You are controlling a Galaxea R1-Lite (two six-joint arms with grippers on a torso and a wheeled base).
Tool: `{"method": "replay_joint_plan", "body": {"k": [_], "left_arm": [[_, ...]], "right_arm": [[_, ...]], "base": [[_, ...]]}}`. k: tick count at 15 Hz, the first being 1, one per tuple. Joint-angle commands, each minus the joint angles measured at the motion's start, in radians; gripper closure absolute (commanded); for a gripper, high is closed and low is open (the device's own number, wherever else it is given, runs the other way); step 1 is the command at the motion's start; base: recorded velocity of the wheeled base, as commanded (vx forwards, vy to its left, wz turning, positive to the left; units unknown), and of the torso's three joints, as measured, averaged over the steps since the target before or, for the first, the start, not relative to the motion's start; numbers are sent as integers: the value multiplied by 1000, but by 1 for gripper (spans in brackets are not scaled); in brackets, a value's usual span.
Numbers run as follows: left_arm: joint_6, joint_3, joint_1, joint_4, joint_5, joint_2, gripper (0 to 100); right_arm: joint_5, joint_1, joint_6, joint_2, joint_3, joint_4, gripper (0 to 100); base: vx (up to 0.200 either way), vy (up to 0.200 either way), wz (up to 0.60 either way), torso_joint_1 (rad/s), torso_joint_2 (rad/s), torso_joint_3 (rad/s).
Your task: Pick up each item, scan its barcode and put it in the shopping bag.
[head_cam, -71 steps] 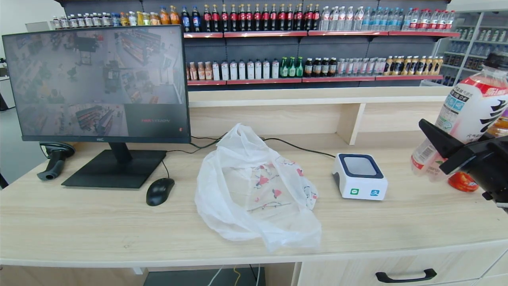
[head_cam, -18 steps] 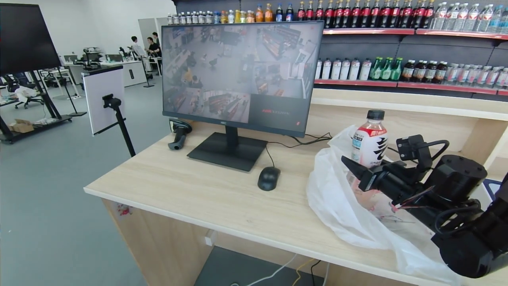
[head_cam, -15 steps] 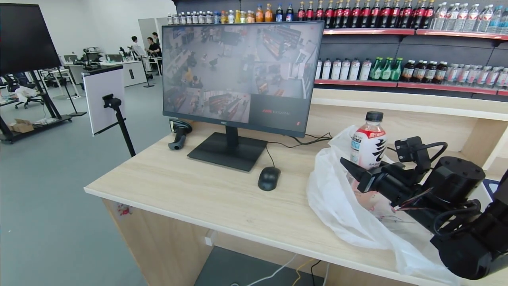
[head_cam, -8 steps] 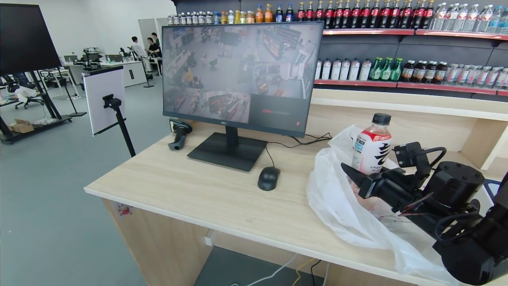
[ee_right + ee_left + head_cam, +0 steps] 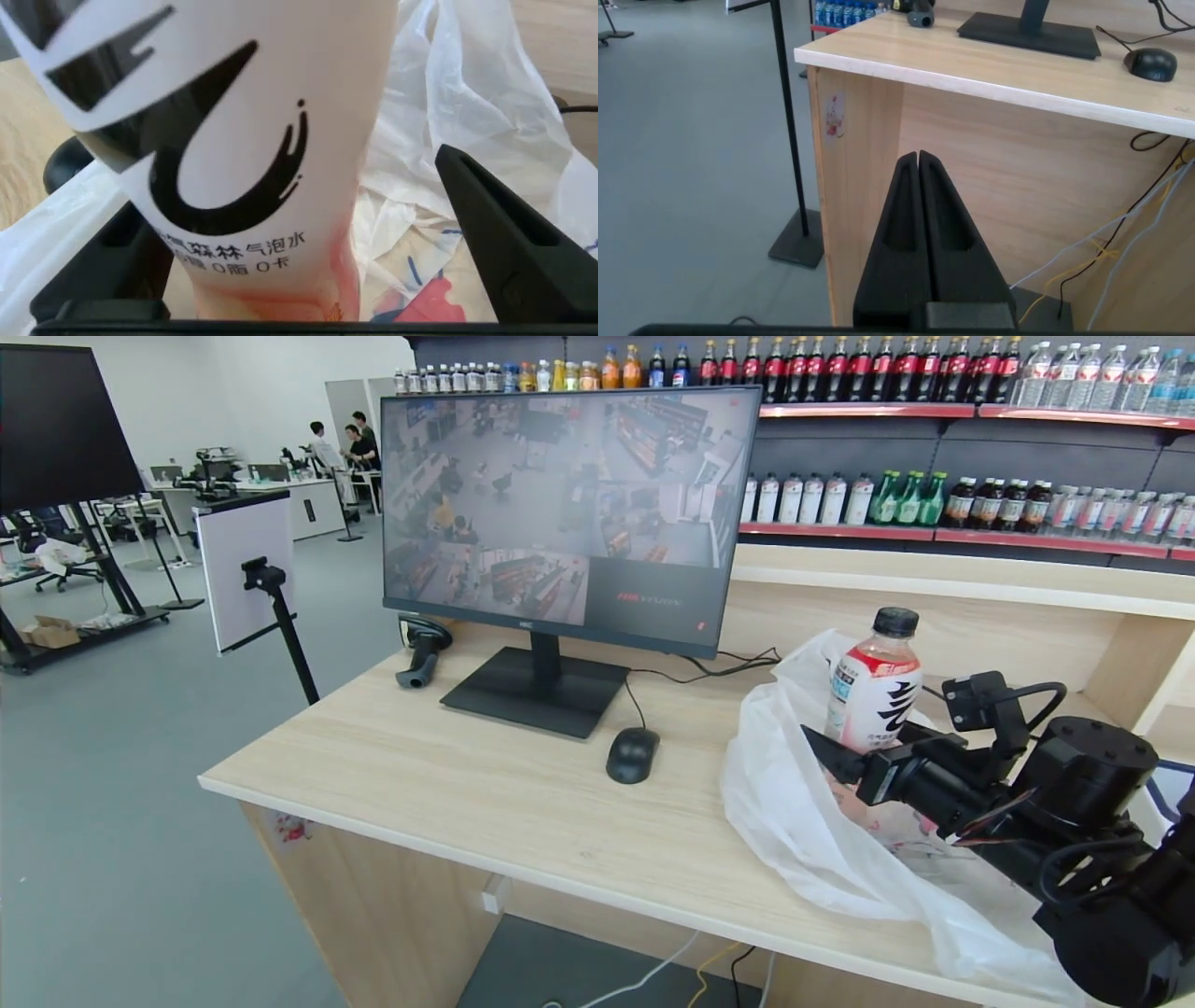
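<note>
Head view: 1 bottle [image 5: 873, 695], 1 bag [image 5: 803, 821].

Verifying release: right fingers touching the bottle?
Apart on one side: right wrist view shows shopping bag through the gap between a finger and the bottle. Other finger: cannot tell.

The right arm [image 5: 1083, 803] comes into the head view from about 4 o'clock, forearm nearly level, with the right gripper [image 5: 845, 747] pointing toward 10 o'clock. Its fingers are spread to either side of the bottle [image 5: 873, 686], one finger [image 5: 505, 233] standing clear of it. The left gripper [image 5: 919, 161] has both fingers pressed flat together.
</note>
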Motion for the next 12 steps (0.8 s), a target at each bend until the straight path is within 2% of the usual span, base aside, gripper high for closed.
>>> {"method": "replay_joint_plan", "body": {"k": [1, 4, 12], "left_arm": [[0, 0, 0, 0, 0, 0, 100], [0, 0, 0, 0, 0, 0, 100], [0, 0, 0, 0, 0, 0, 100]], "right_arm": [[1, -26, -2, -36, 15, -3, 0], [9, -44, -68, -78, 58, -3, 0], [15, -32, -66, -176, 175, -3, 0]], "base": [[0, 0, 0, 0, 0, 0], [0, 0, 0, 0, 0, 0], [0, 0, 0, 0, 0, 0]]}}
